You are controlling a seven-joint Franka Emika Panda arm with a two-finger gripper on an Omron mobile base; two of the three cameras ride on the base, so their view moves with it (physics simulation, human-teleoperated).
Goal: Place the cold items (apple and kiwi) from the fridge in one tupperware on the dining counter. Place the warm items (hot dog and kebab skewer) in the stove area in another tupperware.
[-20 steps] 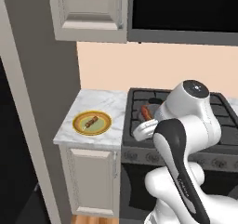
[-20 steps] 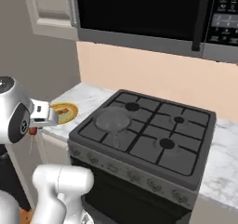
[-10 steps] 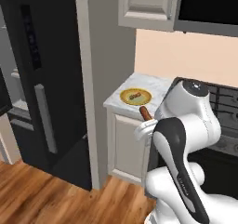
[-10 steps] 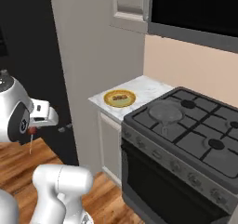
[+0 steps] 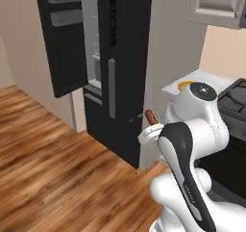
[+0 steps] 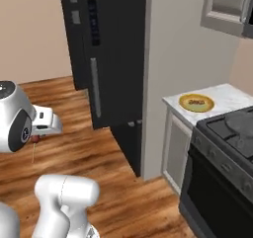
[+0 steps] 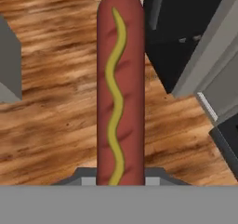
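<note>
My gripper (image 7: 121, 176) is shut on the hot dog (image 7: 120, 79), a red-brown sausage with a wavy line of mustard that sticks straight out from the fingers over the wood floor. In the left base view the hot dog's tip (image 5: 150, 116) pokes up beside the gripper (image 5: 153, 128), in front of the fridge. The right base view has the gripper (image 6: 45, 127) at the far left. The kebab skewer (image 6: 197, 102) lies on a yellow plate (image 6: 207, 105) on the small counter. Apple, kiwi and both tupperware are out of view.
The black fridge (image 5: 122, 58) stands ahead with its left door (image 5: 62, 38) swung open. A grey panel separates it from the counter (image 6: 225, 95) and the stove (image 6: 232, 133) on the right. Open wood floor (image 5: 43, 144) spreads to the left.
Both base views have swung from the stove and counter round to the fridge and floor, so the base has moved. The hot dog stays held in the gripper.
</note>
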